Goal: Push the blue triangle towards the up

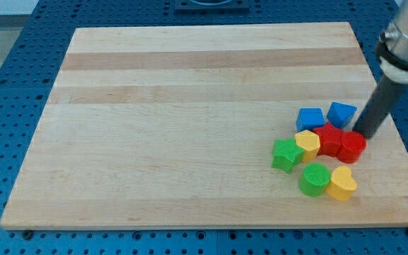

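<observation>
Blue triangle block (342, 113) sits near the right edge of the wooden surface (190, 120), touching the blue cube (310, 118) and red blocks (340, 142), with my tip (366, 135) just right of it, no fingers on this rod.

Above the small blue triangular block (342, 113) the pale wooden board (190, 85) lies open; a blue cube (310, 118) crowds its left, red blocks (338, 142) below, my tip (366, 134) at its right
</observation>
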{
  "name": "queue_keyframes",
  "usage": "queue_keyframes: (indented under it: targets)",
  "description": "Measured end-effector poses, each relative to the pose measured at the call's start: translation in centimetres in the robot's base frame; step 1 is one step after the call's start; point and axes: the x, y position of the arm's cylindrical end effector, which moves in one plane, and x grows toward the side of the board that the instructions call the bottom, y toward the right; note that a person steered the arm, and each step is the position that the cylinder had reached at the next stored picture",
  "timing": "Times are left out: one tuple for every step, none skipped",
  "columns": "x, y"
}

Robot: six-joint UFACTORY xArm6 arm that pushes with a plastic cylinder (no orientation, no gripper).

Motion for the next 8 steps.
queue_keyframes:
  targets:
    - [-1.2,0.0]
    - [0.4,-0.3]
    - [0.6,-1.2]
    - [-0.4,-3.1]
    - [-4.7,-4.6]
    - [-8.7,-4.7]
    - [-7.8,-4.8]
    - [-4.6,-5.9]
